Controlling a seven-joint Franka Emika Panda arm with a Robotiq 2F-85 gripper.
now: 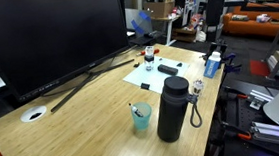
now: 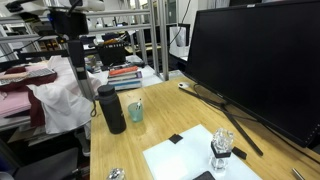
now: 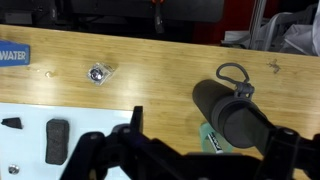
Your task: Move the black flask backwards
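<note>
Near table [image 1: 83, 123] edge, black flask [image 1: 173, 109]

1. Flask [image 1: 173, 107] stands on desk [image 1: 73, 123], near its edge, with cup [image 1: 141, 118] just beside it.
2. Sheet [image 1: 145, 78] lies on desk beyond flask, apart from it.
3. Bottle [image 1: 149, 57] stands on sheet.
4. Monitor [image 1: 46, 35] occupies one long side of desk.

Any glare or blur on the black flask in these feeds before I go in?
In both exterior views, lighting is even and the black flask shows no glare, just flat black with little detail; in the wrist view it looks soft and foreshortened.
</note>
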